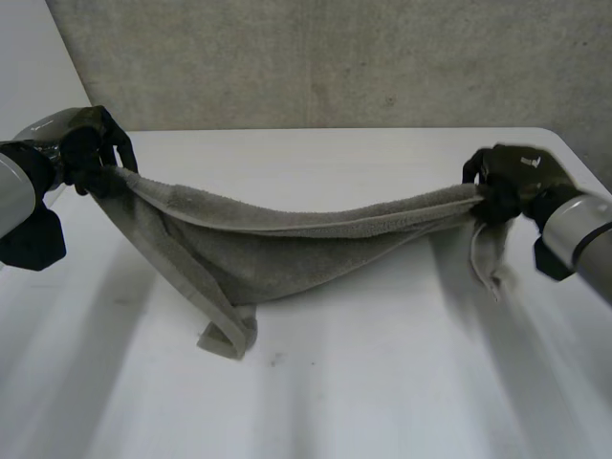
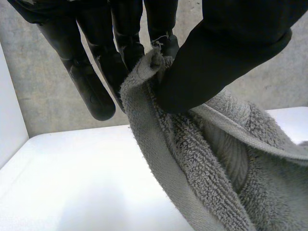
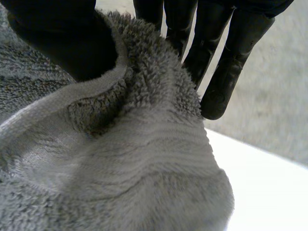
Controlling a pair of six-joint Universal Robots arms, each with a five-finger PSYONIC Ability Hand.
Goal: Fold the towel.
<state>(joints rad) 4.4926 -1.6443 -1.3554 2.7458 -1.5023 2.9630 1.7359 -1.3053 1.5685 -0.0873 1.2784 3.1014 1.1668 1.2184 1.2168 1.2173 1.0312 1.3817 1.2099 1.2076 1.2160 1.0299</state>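
A grey towel (image 1: 277, 244) hangs stretched between my two hands above the white table (image 1: 316, 402), sagging in the middle with a folded end hanging down at the left. My left hand (image 1: 91, 148) pinches the towel's left end; in the left wrist view the thumb (image 2: 226, 53) presses the towel (image 2: 202, 168) against the fingers (image 2: 125, 43). At the towel's right end my right hand (image 1: 502, 186) holds it. There the thumb (image 3: 62, 38) clamps the towel (image 3: 120, 163) against straight fingers (image 3: 226, 62). A short flap hangs below the right hand.
A grey wall (image 1: 335, 57) stands behind the table. The table's far edge runs just behind both hands, and its right corner lies near my right arm (image 1: 579, 234).
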